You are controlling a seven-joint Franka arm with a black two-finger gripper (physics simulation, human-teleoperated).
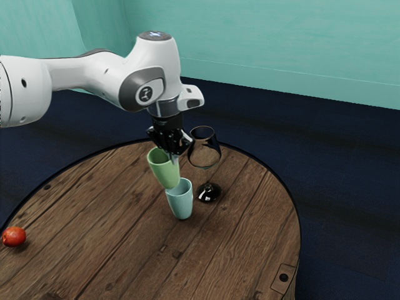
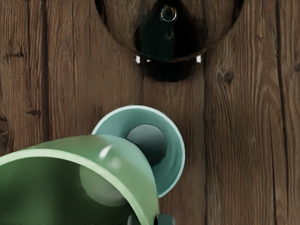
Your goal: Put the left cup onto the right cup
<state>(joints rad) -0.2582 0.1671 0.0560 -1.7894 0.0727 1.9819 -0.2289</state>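
The robot's gripper (image 1: 170, 142), pinched shut on the rim of the green cup (image 1: 164, 167), holds it tilted over the wooden surface (image 1: 94, 212). The cup's base meets the mouth of the upright blue cup (image 1: 180, 199), which stands just below the gripper. A wine glass (image 1: 205, 153) stands close beside. The green cup's axis likely needs righting before it can seat.

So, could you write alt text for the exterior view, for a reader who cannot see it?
A black gripper holds a tilted green cup, its lower end at the rim of a light blue cup upright on a round wooden table. A wine glass stands beside them; a red fruit lies far off.
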